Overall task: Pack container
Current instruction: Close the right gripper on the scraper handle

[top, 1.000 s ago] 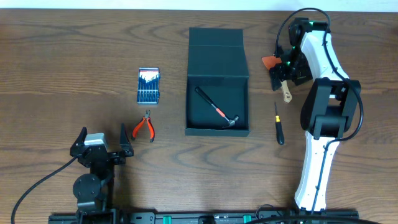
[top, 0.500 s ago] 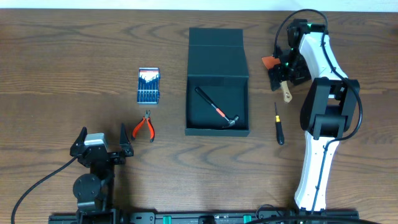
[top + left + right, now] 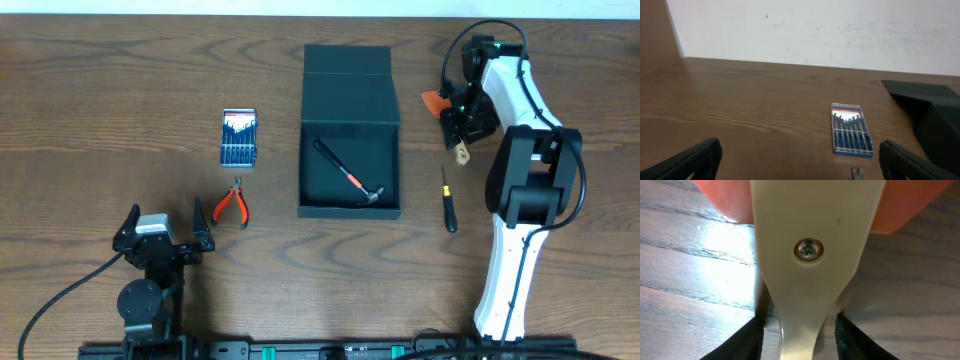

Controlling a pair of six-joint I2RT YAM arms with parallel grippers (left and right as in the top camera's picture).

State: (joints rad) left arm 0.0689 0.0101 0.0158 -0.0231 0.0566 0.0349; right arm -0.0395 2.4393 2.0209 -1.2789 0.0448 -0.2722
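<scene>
The container [image 3: 349, 211] is a dark teal-black box, open, its flap lid [image 3: 346, 75] lying flat behind it. A hammer [image 3: 350, 178] with a black and red handle lies inside. It also shows at the right of the left wrist view [image 3: 935, 115]. My right gripper [image 3: 458, 125] is down over a scraper with a cream handle [image 3: 461, 152] and an orange blade [image 3: 432, 100], right of the box. In the right wrist view the fingers [image 3: 800, 340] straddle the handle [image 3: 810, 230] with narrow gaps, open. My left gripper [image 3: 165, 228] is open and empty near the front edge.
Blue screwdriver-set case [image 3: 238, 137], also in the left wrist view [image 3: 852, 136], and orange-handled pliers [image 3: 232, 205] lie left of the box. A black screwdriver [image 3: 448, 200] lies right of the box, in front of the scraper. A white wall stands behind the table.
My right gripper has shifted slightly right and lower over the scraper handle. The scraper, the other tools and the left arm have not moved.
</scene>
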